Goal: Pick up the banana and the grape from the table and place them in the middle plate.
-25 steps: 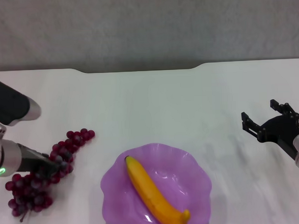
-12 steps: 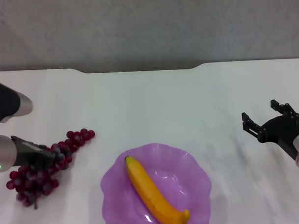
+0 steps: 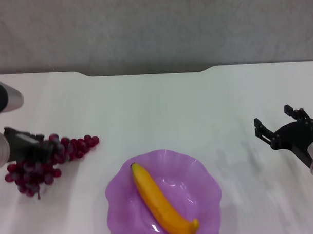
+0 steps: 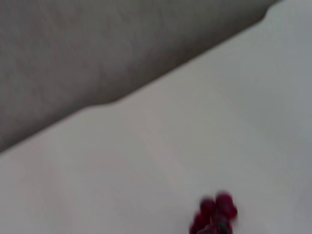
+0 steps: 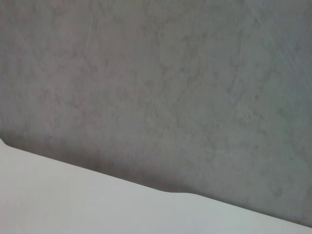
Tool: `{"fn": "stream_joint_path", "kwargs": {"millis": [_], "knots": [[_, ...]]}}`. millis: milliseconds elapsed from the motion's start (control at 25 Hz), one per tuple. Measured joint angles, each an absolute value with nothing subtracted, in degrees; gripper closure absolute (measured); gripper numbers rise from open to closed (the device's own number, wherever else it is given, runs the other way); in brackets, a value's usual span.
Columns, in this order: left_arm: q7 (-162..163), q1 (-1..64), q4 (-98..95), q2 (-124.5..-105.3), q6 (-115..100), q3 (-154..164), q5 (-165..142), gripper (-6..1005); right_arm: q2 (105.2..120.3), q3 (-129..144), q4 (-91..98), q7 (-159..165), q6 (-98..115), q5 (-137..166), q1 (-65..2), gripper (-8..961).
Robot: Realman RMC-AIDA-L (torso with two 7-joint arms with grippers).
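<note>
The yellow-orange banana (image 3: pixel 162 201) lies slantwise in the translucent purple middle plate (image 3: pixel 210 184) at the front centre of the white table (image 3: pixel 156 106). My left gripper (image 3: pixel 40 150) is at the left edge, shut on the bunch of dark red grapes (image 3: pixel 70 145), which is partly lifted with its right end still on the table. A few grapes (image 4: pixel 214 217) show in the left wrist view. My right gripper (image 3: pixel 283 127) is open and empty above the table at the right, well clear of the plate.
The table's far edge has a notch (image 3: pixel 144 72), with a grey wall (image 3: pixel 153 30) behind it. The right wrist view shows only the wall (image 5: pixel 156 87) and the table edge (image 5: pixel 97 204).
My left gripper has risen and pulled back toward the left with the grape bunch, lifting part of it off the table. The right arm, banana and plate have stayed put.
</note>
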State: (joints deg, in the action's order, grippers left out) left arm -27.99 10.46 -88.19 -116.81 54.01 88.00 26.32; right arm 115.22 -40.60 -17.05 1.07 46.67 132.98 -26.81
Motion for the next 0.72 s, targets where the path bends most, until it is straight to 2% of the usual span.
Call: {"fn": "stream_joint_path", "kwargs": {"millis": [320, 720], "knots": [[-34.7, 2.6, -98.1, -116.75, 43.5, 89.5, 38.9, 789, 115.22, -40.6, -17.0, 1.1, 46.6, 133.0, -26.7, 68], [-57.1, -0.6, -100.6, -116.56, 49.1, 82.1, 71.6, 794, 115.29, -40.6, -16.9, 1.1, 46.6, 133.0, -26.7, 67]]}}
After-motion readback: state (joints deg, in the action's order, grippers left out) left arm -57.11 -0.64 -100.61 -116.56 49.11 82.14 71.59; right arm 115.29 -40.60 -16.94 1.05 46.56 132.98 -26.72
